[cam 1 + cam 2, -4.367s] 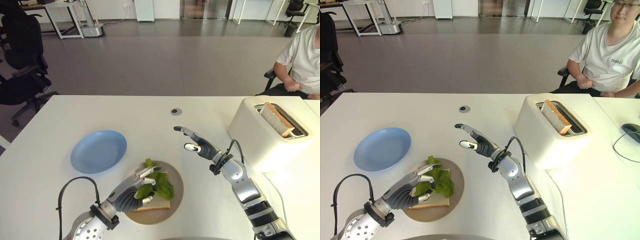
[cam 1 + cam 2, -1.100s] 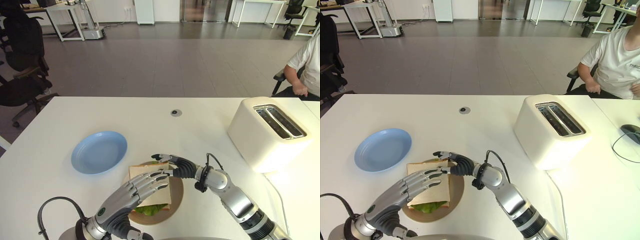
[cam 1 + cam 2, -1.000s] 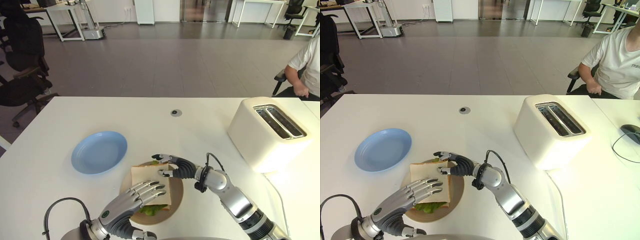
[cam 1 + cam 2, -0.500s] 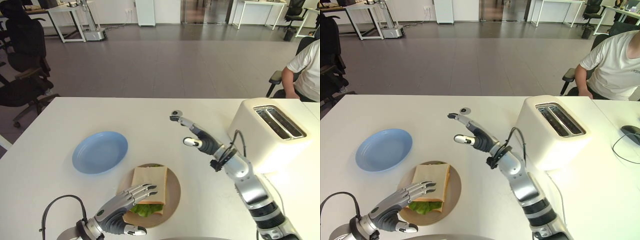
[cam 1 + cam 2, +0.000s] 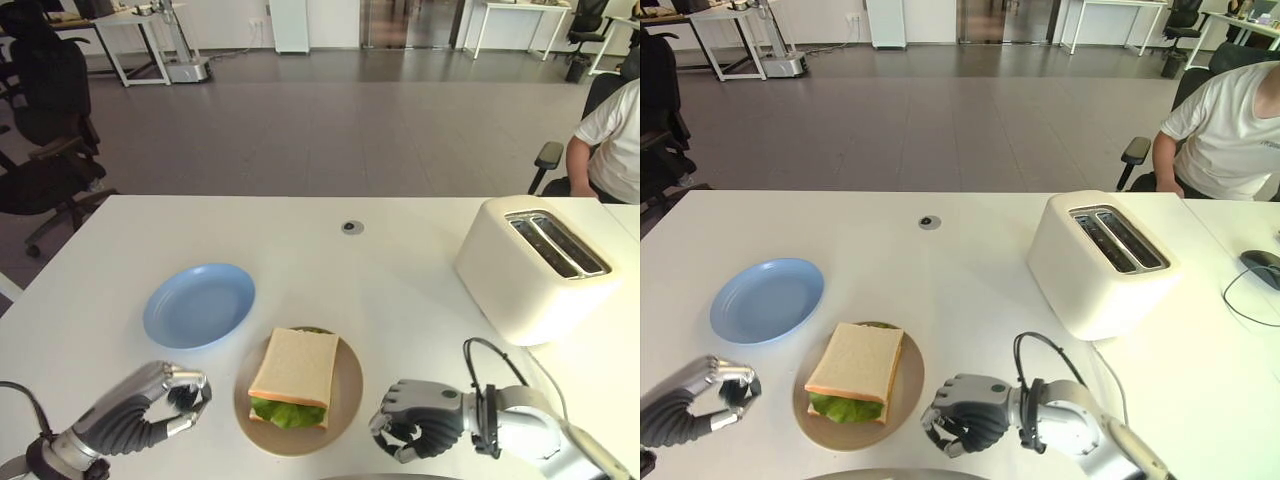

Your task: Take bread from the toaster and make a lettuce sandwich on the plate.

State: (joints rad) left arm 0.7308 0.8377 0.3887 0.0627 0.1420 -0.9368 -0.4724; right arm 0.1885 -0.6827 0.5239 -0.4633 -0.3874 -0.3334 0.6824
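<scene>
A sandwich [image 5: 295, 374] lies on the tan plate [image 5: 348, 398]: a bread slice on top, green lettuce [image 5: 285, 413] showing at its front edge, more bread under it. The white toaster [image 5: 532, 266] stands at the right with both slots empty. My left hand [image 5: 150, 402] is low over the table left of the plate, fingers curled, holding nothing. Right of the plate, near the table's front edge, my right hand [image 5: 418, 417] is curled into a fist with nothing in it. Neither hand touches the sandwich.
A blue plate [image 5: 199, 304] with nothing on it lies behind and left of the tan plate. A small round grommet [image 5: 348, 227] sits in the table's middle back. A black cable [image 5: 1252, 290] and a mouse [image 5: 1261, 262] lie at the far right.
Both hands have curled. The right hand dropped from mid-table to the front edge; the left moved off the sandwich to the left.
</scene>
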